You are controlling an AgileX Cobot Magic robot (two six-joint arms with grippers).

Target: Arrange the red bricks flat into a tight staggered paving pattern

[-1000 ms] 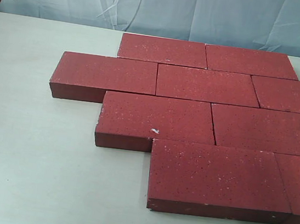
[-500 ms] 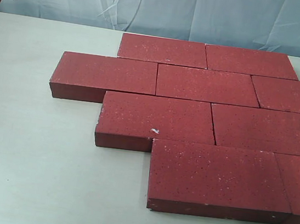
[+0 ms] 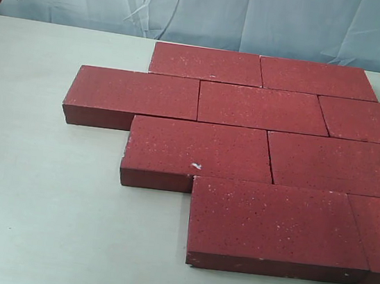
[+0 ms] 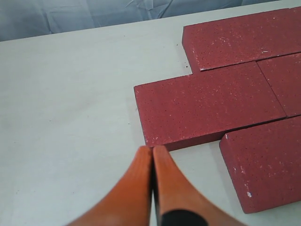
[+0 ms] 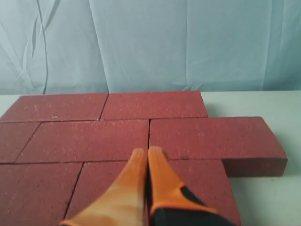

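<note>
Exterior view is showing me the red bricks [image 3: 261,108] lying flat on the tabletop [image 3: 36,192] in four staggered rows, edges touching. I am reading a white chip mark [image 3: 197,165] on the second-nearest row's left-end brick. The left hand [image 4: 151,150] is hovering pressed together, empty, near one brick's corner; the right hand [image 5: 147,151], likewise pressed together, is hovering over the bricks. A blue cloth [image 3: 263,15] is hanging behind.

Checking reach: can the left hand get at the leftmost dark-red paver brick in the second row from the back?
Probably yes: the shut left hand faces that dark-red rectangular paver brick, with only bare white table between.
</note>
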